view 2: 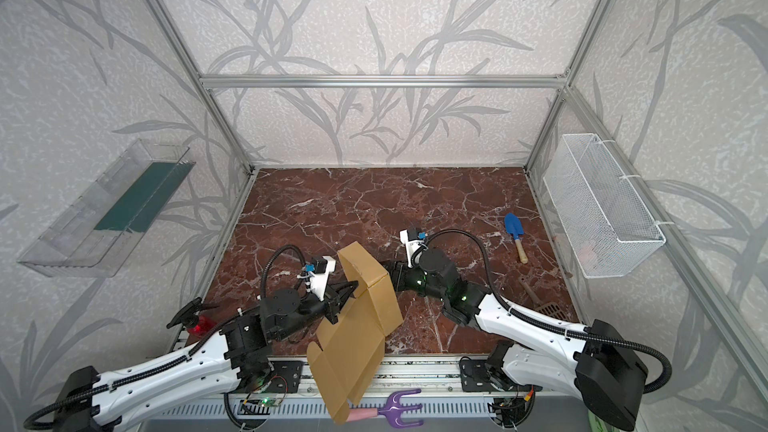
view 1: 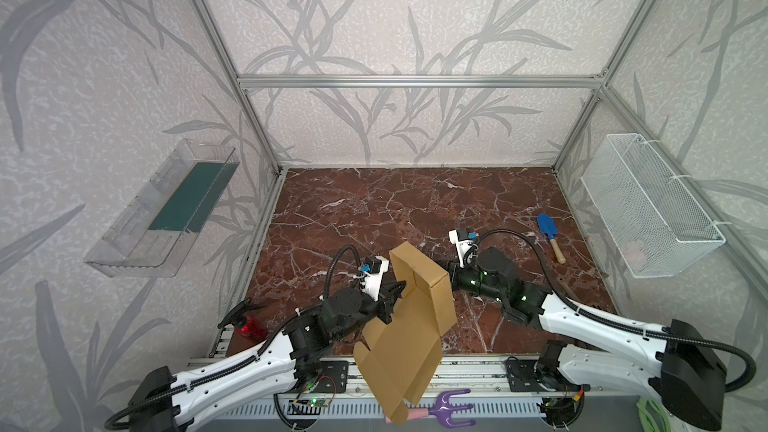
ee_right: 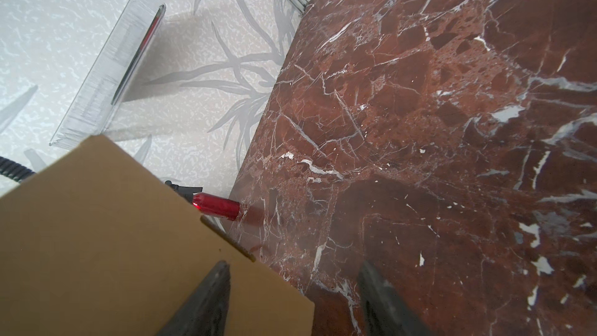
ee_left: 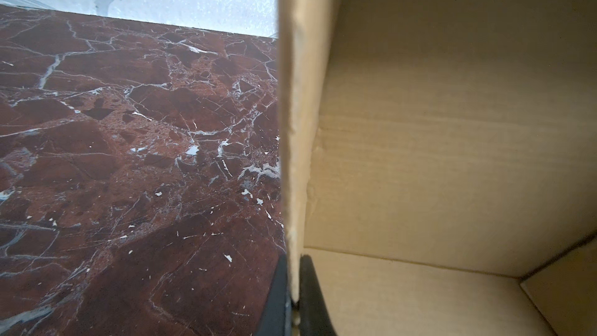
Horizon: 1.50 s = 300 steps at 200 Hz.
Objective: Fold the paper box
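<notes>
While left gripper [ee_left: 294,265] clamps paper box [ee_left: 452,156] wall, right gripper [ee_right: 294,266] spread beside box corner.

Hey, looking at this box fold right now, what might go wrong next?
1. The left jaws pinch just one thin wall edge of the paper box, held in the air near the table front; it may slip and fall.
2. The open right jaws, close to a panel, might push it askew.

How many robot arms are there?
2. The left arm reaches from the near left, its claw pinching the paper box; the right arm reaches from the near right. None hidden.
</notes>
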Each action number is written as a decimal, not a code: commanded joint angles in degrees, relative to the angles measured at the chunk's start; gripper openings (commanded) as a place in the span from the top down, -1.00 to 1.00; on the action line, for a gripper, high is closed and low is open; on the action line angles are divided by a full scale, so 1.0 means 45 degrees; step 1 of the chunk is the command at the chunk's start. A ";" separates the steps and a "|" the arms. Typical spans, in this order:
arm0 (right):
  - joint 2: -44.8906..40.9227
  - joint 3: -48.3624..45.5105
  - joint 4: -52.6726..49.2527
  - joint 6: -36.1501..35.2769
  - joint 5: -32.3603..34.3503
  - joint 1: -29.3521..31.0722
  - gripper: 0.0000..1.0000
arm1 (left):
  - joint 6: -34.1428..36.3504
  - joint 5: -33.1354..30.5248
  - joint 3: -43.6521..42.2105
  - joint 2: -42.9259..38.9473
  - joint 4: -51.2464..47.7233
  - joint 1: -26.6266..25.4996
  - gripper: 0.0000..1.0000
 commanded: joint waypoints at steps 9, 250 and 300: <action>-0.0376 -0.0155 0.0630 0.0121 0.0030 0.0479 -0.25 | -0.0274 -0.0928 0.0559 0.0179 -0.0511 0.0047 1.00; 0.0151 -0.1680 0.4396 0.1304 0.0996 0.1597 -0.19 | -0.1223 -0.1632 0.0755 0.0105 -0.1634 0.0572 1.00; 0.0120 -0.1561 0.4727 0.1350 0.0465 0.1601 -0.19 | -0.1345 -0.1703 0.0579 -0.0126 -0.1514 0.0555 1.00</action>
